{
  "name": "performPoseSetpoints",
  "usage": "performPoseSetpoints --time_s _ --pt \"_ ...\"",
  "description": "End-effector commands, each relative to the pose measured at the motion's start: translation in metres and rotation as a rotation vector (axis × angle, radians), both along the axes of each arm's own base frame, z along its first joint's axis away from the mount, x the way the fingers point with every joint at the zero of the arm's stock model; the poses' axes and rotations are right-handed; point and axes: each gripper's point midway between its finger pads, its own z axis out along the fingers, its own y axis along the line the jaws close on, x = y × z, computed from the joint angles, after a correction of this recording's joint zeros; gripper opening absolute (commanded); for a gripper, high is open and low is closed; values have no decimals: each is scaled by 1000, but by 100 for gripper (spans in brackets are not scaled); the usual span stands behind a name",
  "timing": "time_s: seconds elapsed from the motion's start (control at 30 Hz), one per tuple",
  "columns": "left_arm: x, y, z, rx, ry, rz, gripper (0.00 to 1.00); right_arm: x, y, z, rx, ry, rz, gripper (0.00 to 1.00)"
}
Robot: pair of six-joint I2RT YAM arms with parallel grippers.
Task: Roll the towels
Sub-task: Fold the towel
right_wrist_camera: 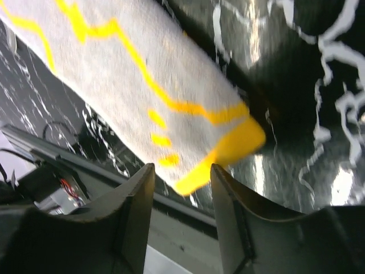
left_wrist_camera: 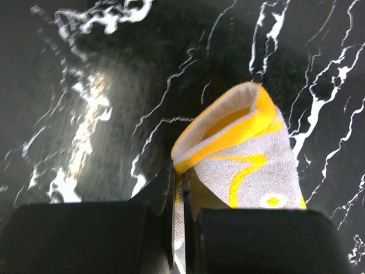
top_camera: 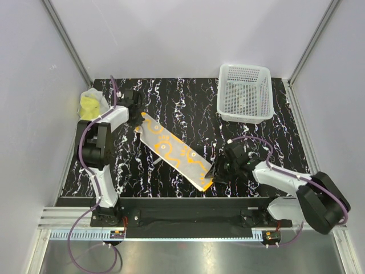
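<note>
My orange towel (top_camera: pixel 174 151) lies folded into a long flat strip on the table (top_camera: pixel 188 108), running from ten o'clock to five. It looks like light, limp terry with a thicker orange hem, so I'd hold it by the end edges; mid-strip it would sag. The left gripper (left_wrist_camera: pixel 178 185) is clamped on the curled ten o'clock end. The right gripper (right_wrist_camera: pixel 182 182) stands open astride the five o'clock corner. The yellow towel (top_camera: pixel 90 104) sits bunched farther out at ten.
</note>
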Motion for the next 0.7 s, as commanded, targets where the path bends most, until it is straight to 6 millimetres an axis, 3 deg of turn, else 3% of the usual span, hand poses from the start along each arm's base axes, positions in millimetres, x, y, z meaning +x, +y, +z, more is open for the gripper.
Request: performPoseSetpoints --time_s 0.0,0.03,0.07,0.17,0.2,0.23,0.3,0.33,0.37,0.4,0.43,0.47,0.5,0.53,0.57,0.6,0.63,0.67 --pt "34 -11 20 -21 -110 -78 0 -20 -12 13 -36 23 21 52" --pt "41 -11 28 -18 -115 -75 2 -26 -18 24 -45 17 21 54" --pt "44 -12 23 -14 -101 -84 21 -25 -23 29 -61 1 7 57" --pt "56 -19 41 -34 -137 -113 50 -27 -37 54 -80 -70 -18 72" --pt "55 -20 46 -38 -149 -115 54 -26 -41 64 -73 -106 -31 75" --pt "54 -21 66 -44 -187 -115 59 -27 -47 67 -94 -110 -46 78" --pt "45 -27 88 -6 -229 -125 72 -22 -57 70 -124 -143 -101 79" --pt "40 -30 105 26 -260 -131 77 -22 -61 62 -142 -134 -120 79" --pt "27 -45 134 57 -302 -170 82 -21 -63 57 -148 -129 -136 79" --pt "19 -43 145 99 -317 -159 86 -25 -63 44 -154 -94 -144 79" --pt "5 -45 167 104 -349 -169 86 -21 -57 43 -125 -104 -145 78" --pt "-6 -52 176 100 -360 -178 86 -22 -53 37 -111 -83 -142 76" --pt "-22 -52 167 97 -335 -181 86 -26 -53 24 -120 -47 -143 75" --pt "-36 -52 190 70 -397 -180 86 -20 -46 24 -91 -66 -145 74" --pt "-49 -59 190 38 -410 -189 86 -18 -45 21 -90 -64 -150 72" --pt "-70 -65 165 5 -370 -228 86 -19 -45 12 -96 -49 -153 69" --pt "-83 -76 188 -54 -466 -254 86 -13 -39 15 -69 -76 -146 68" --pt "-94 -81 184 -86 -476 -272 86 -11 -37 13 -62 -81 -145 68"
